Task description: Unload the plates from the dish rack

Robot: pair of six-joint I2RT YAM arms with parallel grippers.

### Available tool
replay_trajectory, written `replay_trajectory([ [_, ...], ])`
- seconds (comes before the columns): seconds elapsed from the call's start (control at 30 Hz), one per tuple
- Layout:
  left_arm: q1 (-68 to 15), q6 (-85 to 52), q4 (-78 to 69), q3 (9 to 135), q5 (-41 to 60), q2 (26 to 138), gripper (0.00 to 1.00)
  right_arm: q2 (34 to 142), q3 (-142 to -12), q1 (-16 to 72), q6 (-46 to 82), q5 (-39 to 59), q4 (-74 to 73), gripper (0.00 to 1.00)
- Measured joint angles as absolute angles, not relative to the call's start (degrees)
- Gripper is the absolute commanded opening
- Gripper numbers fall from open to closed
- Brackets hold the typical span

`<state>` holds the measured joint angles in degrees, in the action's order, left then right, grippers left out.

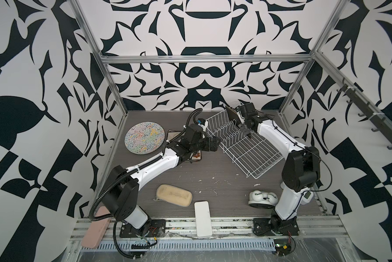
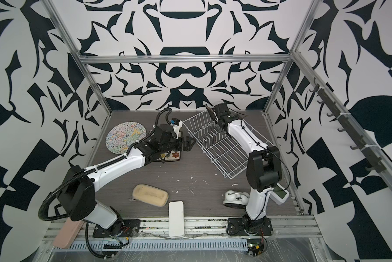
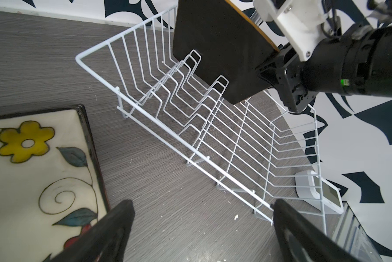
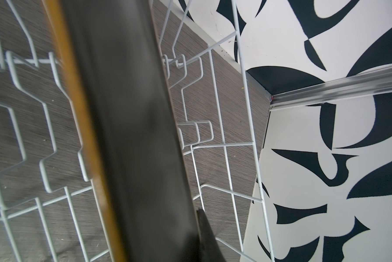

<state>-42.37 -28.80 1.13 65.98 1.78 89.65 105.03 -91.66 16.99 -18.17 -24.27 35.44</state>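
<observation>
The right jaws are clenched on a dark square plate, held upright over the dish rack's far end, its lower edge close to the prongs. The left jaws gape empty beside the rack, above the flowered plate. This looks like the last extraction. Next, the plate must lift clear of the prongs, then be laid flat beside the rack.

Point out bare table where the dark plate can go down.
Widest bare table: the middle, bordered by the flowered plate, the dish rack and the sponge. Crowded at back left: round plate, flowered plate and left arm close together.
</observation>
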Motion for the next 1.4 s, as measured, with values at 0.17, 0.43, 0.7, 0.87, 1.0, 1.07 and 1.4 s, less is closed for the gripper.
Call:
replay_trajectory([
  [0.17, -42.37, -29.45, 0.75, 65.95, 1.78, 89.65, 1.0, 103.79, -91.66, 17.02, -18.44, -24.49, 36.86, 0.0],
  [0.43, -42.37, -30.52, -0.36, 65.17, 1.8, 89.62, 0.99, 100.49, -91.64, 17.3, -19.09, -24.32, 39.55, 0.0],
  [0.7, -42.37, -31.53, -1.48, 65.1, 2.04, 89.62, 0.99, 97.08, -91.09, 17.74, -19.22, -23.7, 39.62, 0.0],
  [0.87, -42.33, -33.54, -1.45, 65.1, 2.2, 89.62, 0.99, 95.18, -90.32, 17.8, -18.96, -23.18, 39.27, 0.0],
  [1.0, -42.33, -35.18, -1.39, 65.1, 2.22, 89.65, 0.99, 93.38, -89.1, 17.78, -18.48, -22.83, 39.68, 0.0],
  [1.07, -42.33, -35.75, -1.41, 65.1, 2.2, 89.65, 0.99, 92.47, -88.29, 17.87, -18.22, -22.2, 39.97, 0.0],
  [1.4, -41.74, -37.8, -1.85, 65.12, 2.48, 89.86, 0.99, 87.99, -85.84, 17.98, -17.02, -21.63, 39.27, 0.0],
])
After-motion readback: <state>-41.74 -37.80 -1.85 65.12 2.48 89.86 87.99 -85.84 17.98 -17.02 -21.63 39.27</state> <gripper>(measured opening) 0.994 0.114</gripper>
